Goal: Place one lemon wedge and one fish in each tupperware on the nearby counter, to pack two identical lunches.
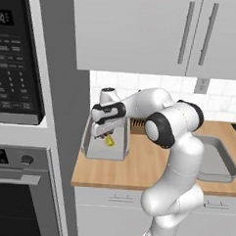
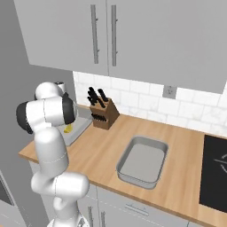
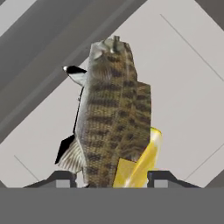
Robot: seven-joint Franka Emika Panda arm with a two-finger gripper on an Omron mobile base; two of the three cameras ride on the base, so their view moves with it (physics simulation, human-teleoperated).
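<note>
My gripper [image 1: 105,136] hangs over the left grey tupperware [image 1: 89,150], which sits at the left end of the wooden counter [image 1: 137,165]. In the hand view its fingertips [image 3: 61,178] stand apart, so the gripper [image 3: 110,178] is open. A yellow lemon wedge [image 3: 138,164] lies between them, close to the right tip with a gap on the left. It rests partly against a brown striped fish [image 3: 113,109] up at the gripper, above the tupperware floor [image 3: 183,87]. The lemon wedge [image 1: 109,140] [image 2: 68,129] also shows just under the hand. A second tupperware [image 2: 142,162] [image 1: 220,162] sits further right, nothing inside it.
A knife block [image 2: 103,113] stands against the tiled wall behind the left tupperware. The black stovetop [image 2: 215,173] is at the far right. A microwave [image 1: 15,60] and an oven column rise left of the counter. Wall cabinets hang overhead.
</note>
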